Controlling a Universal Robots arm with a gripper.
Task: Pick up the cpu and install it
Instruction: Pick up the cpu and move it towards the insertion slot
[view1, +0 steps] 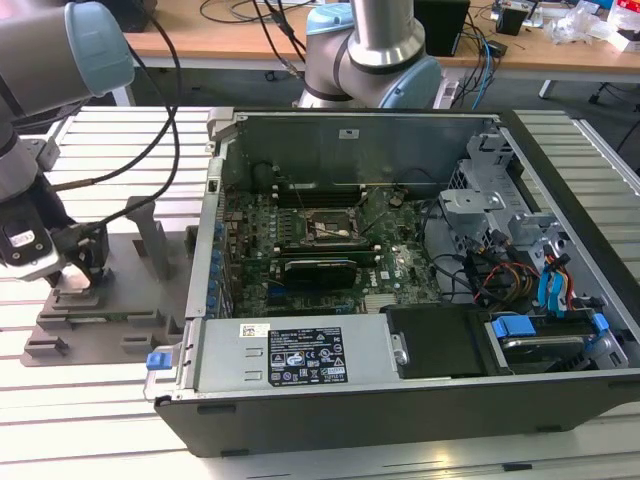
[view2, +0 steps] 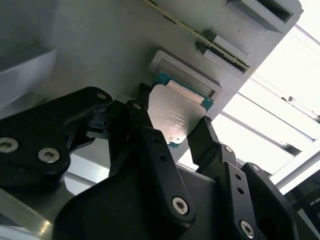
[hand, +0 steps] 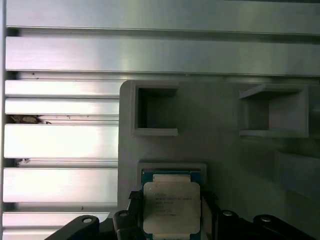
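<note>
Black fingers (view2: 155, 150) of the gripper (view2: 176, 136) sit closest in the second wrist view, one on each side of the cpu (view2: 175, 112), drawn in against two opposite edges so that they pinch it. Its silver-grey metal top faces up, with a thin green border showing around it. In both wrist views the cpu lies in a shallow square recess of the grey plastic tray (hand: 220, 150), near one edge of that tray. Two box-shaped open pockets (hand: 155, 112) stand on the tray beyond the recess. Whether the chip has left the floor of its recess cannot be told. The tray rests on a worktop (view1: 100, 400) of ribbed aluminium slats. In the exterior view the arm (view1: 40, 90) reaches down at the exterior view's left, its wrist low over the tray among the upright grey posts (view1: 150, 235). Just beside the tray, to the exterior view's right, lies an open computer case (view1: 400, 400). Inside it the green motherboard (view1: 260, 260) shows its metal-framed socket (view1: 333, 232), well apart from the gripper.
</note>
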